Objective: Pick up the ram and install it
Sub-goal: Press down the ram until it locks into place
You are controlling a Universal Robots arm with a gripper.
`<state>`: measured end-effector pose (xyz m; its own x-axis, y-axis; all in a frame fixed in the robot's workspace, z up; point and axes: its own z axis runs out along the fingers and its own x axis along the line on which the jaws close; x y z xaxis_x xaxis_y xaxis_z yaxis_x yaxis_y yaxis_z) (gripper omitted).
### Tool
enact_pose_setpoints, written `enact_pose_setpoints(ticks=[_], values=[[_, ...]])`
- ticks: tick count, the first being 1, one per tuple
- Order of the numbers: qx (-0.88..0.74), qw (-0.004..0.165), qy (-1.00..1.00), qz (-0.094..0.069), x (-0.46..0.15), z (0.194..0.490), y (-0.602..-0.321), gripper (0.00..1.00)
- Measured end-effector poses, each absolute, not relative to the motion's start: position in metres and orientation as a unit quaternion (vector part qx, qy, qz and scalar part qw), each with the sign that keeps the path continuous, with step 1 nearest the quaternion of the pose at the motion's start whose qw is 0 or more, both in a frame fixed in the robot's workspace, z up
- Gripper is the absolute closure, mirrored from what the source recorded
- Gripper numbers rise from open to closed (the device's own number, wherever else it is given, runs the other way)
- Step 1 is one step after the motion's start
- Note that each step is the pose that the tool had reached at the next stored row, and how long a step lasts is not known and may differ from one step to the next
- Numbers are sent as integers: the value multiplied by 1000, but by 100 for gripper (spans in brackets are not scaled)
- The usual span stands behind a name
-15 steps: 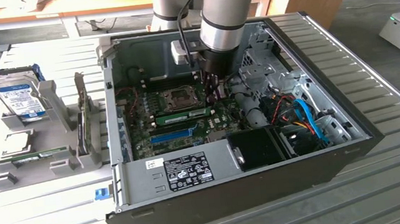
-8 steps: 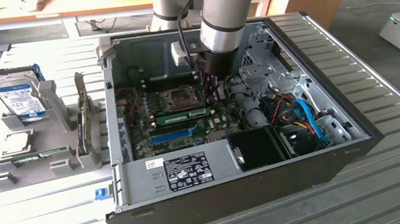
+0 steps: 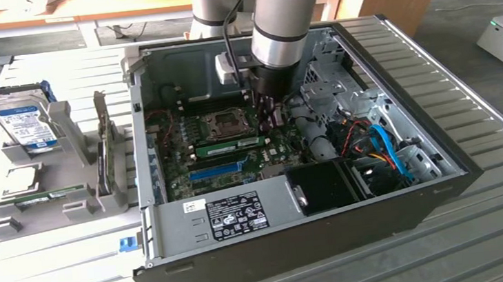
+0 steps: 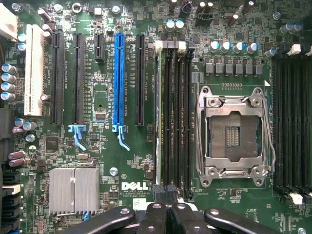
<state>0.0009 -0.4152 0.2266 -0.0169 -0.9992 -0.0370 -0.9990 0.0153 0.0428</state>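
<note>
The black end effector (image 4: 165,207), closed and holding nothing visible, hovers over the thin green ram stick (image 4: 157,109) standing edge-on in its black motherboard slot (image 4: 168,112); if one end sits unlatched, downward pressure could flex the green motherboard (image 4: 102,97).

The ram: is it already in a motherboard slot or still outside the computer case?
In a slot. The ram stands on edge on the motherboard beside the CPU socket, with the gripper above it.
</note>
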Motion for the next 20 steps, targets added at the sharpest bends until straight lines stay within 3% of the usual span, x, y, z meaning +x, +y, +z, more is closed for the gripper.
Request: enact_pose_setpoints(ticks=[20], values=[[701, 2, -713, -28, 1, 224, -415, 89]])
